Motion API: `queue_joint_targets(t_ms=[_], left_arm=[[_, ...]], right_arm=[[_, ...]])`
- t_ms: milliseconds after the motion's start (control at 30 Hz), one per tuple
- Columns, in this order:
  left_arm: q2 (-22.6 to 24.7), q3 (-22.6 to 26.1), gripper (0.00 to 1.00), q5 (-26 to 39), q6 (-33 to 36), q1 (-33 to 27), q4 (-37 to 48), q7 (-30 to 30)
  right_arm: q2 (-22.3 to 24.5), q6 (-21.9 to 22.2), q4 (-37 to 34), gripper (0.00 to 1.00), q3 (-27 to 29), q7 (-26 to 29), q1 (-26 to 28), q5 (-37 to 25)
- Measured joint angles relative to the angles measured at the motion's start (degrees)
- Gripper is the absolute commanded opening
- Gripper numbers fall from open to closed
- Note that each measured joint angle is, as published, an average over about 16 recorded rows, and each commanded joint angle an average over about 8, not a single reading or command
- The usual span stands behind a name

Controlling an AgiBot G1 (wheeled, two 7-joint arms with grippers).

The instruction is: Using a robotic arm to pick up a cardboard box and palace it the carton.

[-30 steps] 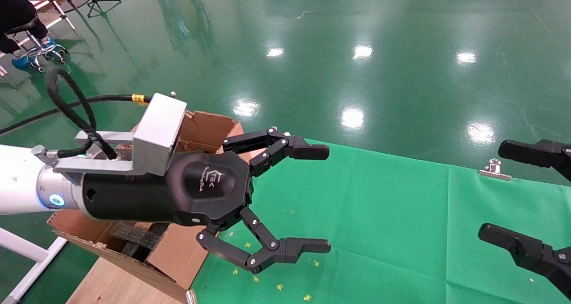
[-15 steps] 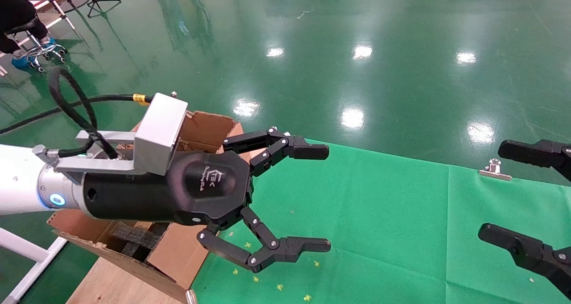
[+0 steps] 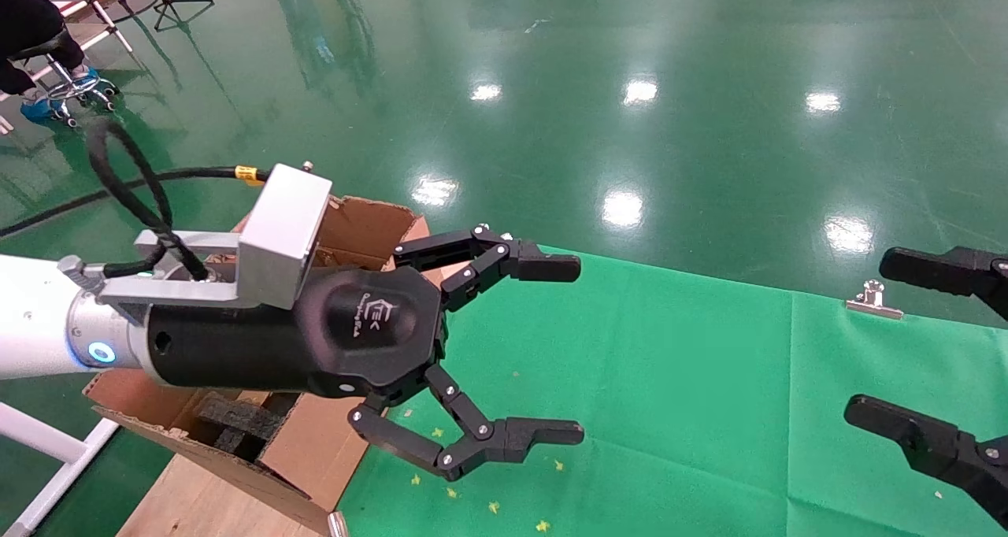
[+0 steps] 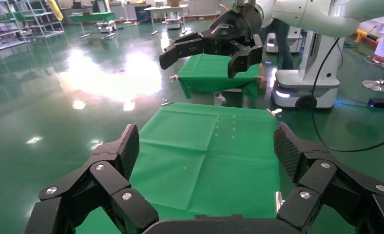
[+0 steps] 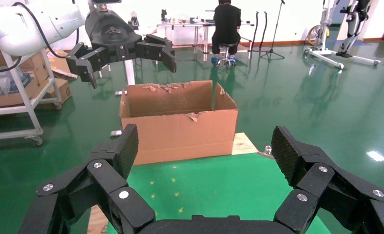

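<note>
The green cloth (image 3: 669, 379) has a cardboard box at its end, visible in the head and right wrist views. The carton (image 5: 178, 122) stands flaps-up at the cloth's left end, ready for loading. The left gripper (image 3: 543, 348) hovers just beside it, jaws spread and empty. The right gripper (image 3: 929, 340) waits idle opposite, jaws likewise apart.
</note>
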Motion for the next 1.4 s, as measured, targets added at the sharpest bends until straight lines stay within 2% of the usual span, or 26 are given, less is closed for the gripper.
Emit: queue_joint_targets(t_ms=[1400], left_arm=[[0.0,0.0,1.0,0.0,0.0,0.0,0.0,0.0]], right_arm=[[0.0,0.0,0.0,1.0,0.0,0.0,0.0,0.0]])
